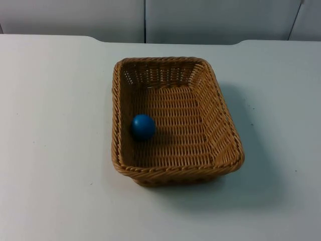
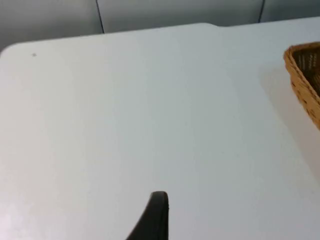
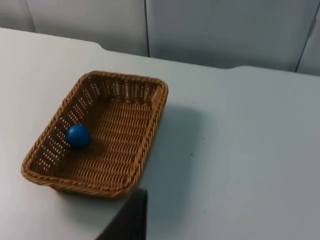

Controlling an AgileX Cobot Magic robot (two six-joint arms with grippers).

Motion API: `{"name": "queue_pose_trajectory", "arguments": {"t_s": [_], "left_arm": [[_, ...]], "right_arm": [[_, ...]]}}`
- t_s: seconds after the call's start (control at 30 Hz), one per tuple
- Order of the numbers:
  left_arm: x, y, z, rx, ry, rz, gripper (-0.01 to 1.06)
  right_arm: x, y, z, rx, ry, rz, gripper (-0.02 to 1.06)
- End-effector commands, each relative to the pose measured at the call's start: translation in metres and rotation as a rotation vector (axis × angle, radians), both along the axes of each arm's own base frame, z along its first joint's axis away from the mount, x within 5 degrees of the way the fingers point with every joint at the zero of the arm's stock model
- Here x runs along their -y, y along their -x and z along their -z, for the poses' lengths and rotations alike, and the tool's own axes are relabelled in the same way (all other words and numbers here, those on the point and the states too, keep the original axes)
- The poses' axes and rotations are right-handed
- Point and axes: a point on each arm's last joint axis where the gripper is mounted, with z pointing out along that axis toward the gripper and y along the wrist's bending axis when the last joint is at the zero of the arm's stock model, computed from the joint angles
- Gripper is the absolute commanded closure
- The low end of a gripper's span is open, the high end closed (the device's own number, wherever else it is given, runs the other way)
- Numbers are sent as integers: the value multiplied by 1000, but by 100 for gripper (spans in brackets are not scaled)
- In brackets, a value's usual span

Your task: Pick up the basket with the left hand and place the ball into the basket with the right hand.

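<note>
A woven tan basket stands on the white table near its middle. A blue ball lies inside it, against the left wall. From the right wrist view the basket sits a short way ahead of my right gripper, with the ball on its floor. My left gripper hangs over bare table, well to the side of the basket's corner. Neither gripper touches the basket or the ball.
The white table spreads wide on both sides of the basket. A grey partition wall closes off its far edge.
</note>
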Motion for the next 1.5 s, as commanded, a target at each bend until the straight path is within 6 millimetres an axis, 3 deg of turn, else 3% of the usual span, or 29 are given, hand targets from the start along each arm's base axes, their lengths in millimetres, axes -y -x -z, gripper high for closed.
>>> {"name": "queue_pose_trajectory", "arguments": {"t_s": [0.0,0.43,0.7,1.47], "left_arm": [[2,9,6,7,56,41,21],[7,24,34,-33,20,178,21],[0,35,35,66,-23,186,21],[1,34,39,54,-21,187,21]], "right_arm": [[0,3,12,-22,-39,20,0],[1,19,48,-26,-39,-29,0],[3,24,63,-44,19,-33,0],[2,21,66,-32,48,-54,0]]}}
